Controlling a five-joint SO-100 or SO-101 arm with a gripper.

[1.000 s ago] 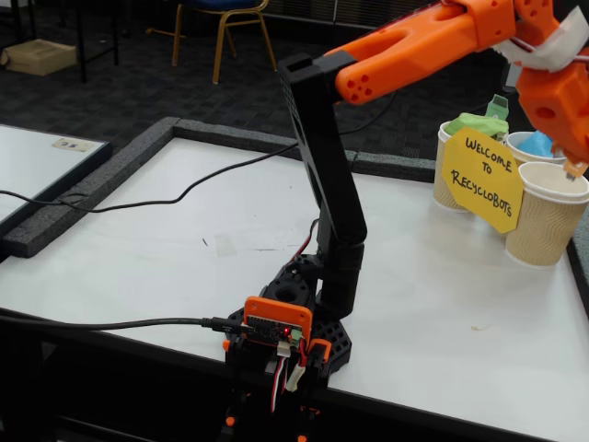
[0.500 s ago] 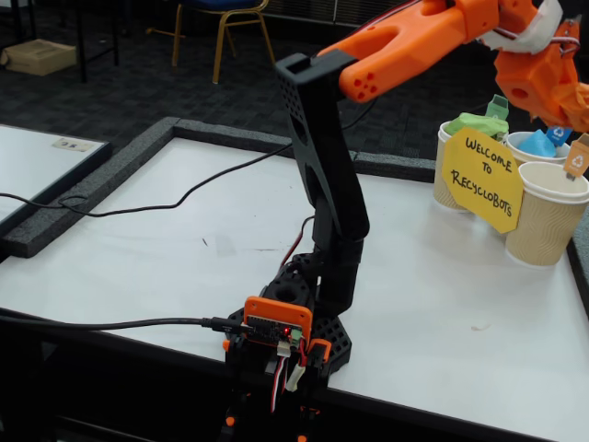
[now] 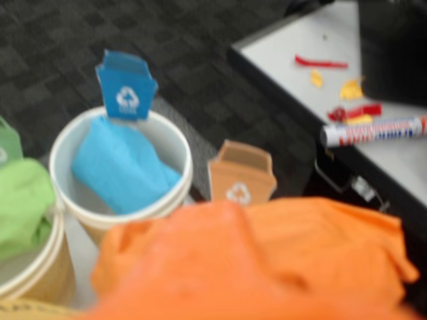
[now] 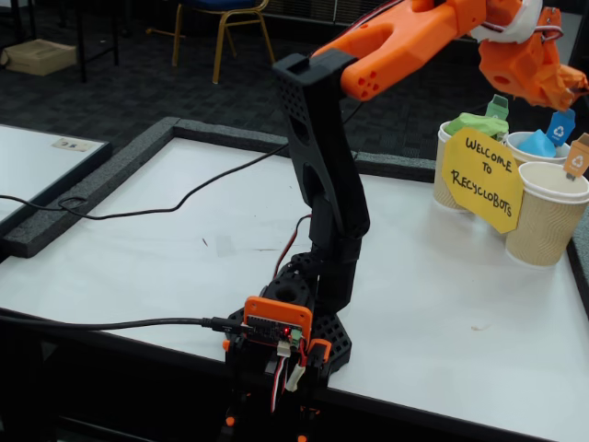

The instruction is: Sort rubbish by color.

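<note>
**Three cups, three lumps**

Three cups (image 4: 545, 226) stand at the surface's (image 4: 184, 258) far right corner, each with a tag. The green lump (image 4: 476, 122) sits in one, the blue lump (image 3: 120, 167) in another. The orange lump (image 3: 267, 260) fills the wrist view's foreground, blurred. The arm reaches high, hand (image 4: 558, 81) above the cups; the orange lump is in its grip.
</note>
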